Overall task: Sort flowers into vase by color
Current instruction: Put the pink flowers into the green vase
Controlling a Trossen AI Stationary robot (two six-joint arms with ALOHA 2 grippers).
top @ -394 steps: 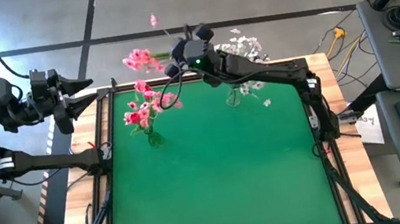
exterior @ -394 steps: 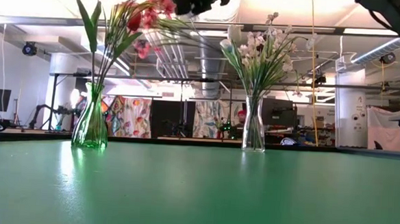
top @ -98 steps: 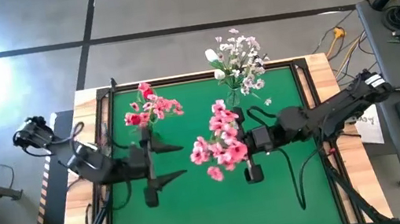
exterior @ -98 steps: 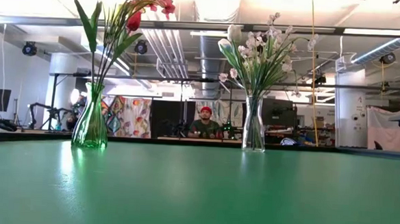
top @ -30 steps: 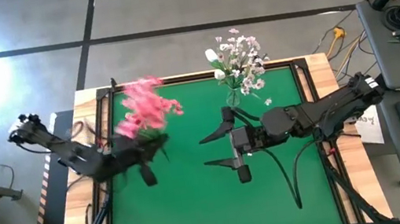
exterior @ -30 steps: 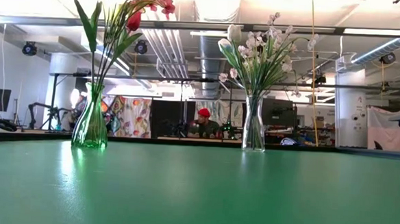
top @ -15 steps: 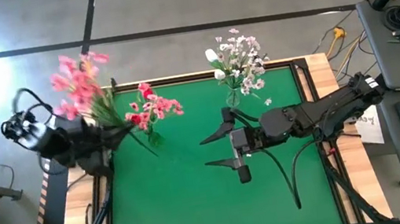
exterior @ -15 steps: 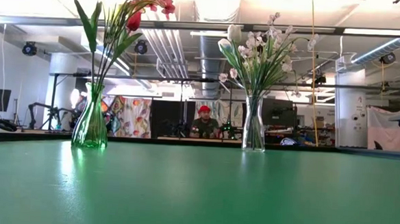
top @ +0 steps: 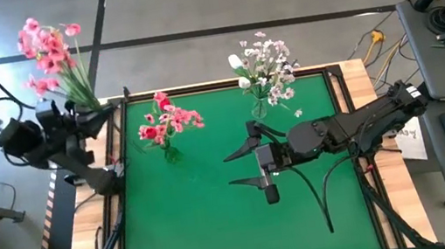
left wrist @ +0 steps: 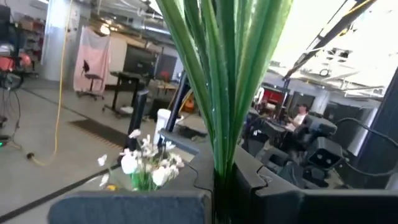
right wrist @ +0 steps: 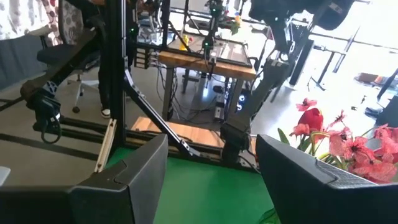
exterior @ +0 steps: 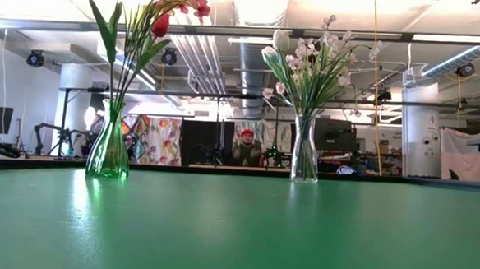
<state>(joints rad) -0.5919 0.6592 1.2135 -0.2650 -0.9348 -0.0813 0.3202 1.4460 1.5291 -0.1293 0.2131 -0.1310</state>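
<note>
**Pink spray held off the counter's left edge; two vases stand at the back**

The left end effector (top: 85,120), off the left edge of the green felt-topped counter (top: 219,222), is pressed together on a bunch of long flat green stems topped with pink blossom clusters (top: 48,49), which lean out over the floor.

On the counter stand two glass vases. The green-tinted bulbous vase (exterior: 108,152), back left, holds soft pink blossoms and red tulip-like buds (top: 167,121). The clear slim-waisted vase (exterior: 304,158), back right, holds white small-blossom sprays and white buds (top: 263,61); their exact count is hard to judge.

The right end effector (top: 255,162) hovers over the counter's middle, its two dark, flat-faced fingers (right wrist: 134,180) spread and holding nothing.
</note>
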